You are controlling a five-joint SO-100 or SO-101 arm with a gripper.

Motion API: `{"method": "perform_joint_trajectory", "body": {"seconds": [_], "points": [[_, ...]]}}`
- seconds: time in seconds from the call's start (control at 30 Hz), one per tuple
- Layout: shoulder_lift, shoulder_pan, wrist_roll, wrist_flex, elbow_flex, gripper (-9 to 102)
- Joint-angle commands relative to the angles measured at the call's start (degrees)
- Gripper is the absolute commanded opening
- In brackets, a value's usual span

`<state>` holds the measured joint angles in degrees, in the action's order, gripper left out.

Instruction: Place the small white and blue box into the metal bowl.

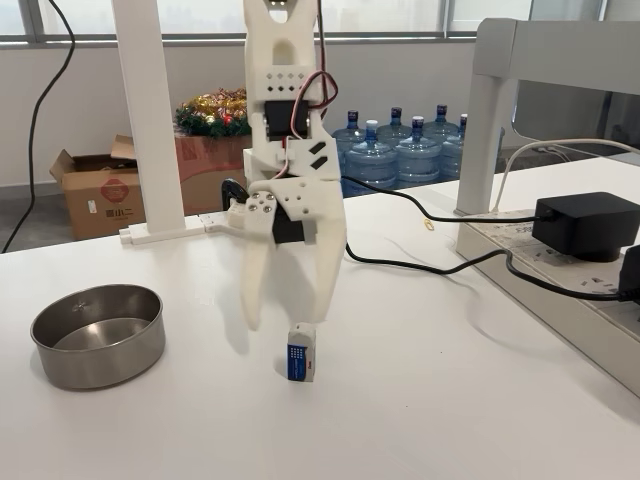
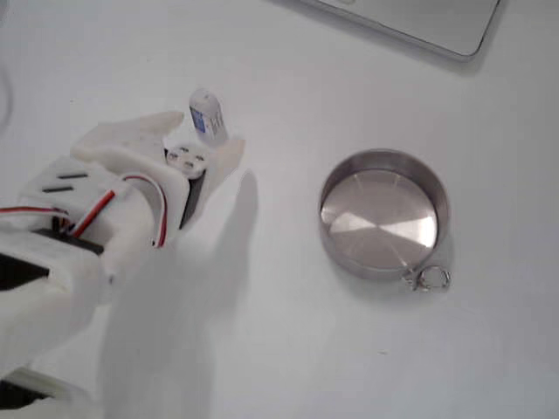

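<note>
The small white and blue box (image 1: 301,352) stands upright on the white table, blue face toward the camera. My white gripper (image 1: 285,322) hangs just behind it, fingers pointing down and spread open, nothing between them. The right fingertip (image 1: 317,318) is behind the box. The metal bowl (image 1: 100,365) sits empty to the left, well apart from the box. From above, the box (image 2: 208,113) peeks out at the far edge of the gripper (image 2: 188,135), and the bowl (image 2: 380,218) lies to the right with a shiny bare floor.
A black power adapter (image 1: 585,222) and black cables (image 1: 420,265) lie on the right of the table, beside a white frame post (image 1: 485,140). A small ring (image 2: 430,279) lies against the bowl. A grey slab (image 2: 410,22) sits at the top edge.
</note>
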<state>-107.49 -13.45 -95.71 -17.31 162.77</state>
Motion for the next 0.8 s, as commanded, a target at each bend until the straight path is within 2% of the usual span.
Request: {"method": "perform_joint_trajectory", "body": {"seconds": [0.0, 0.77], "points": [[1.85, 1.05, -0.62, -1.05, -2.72, 29], [10.37, 1.14, -0.53, -1.14, -10.90, 29]]}}
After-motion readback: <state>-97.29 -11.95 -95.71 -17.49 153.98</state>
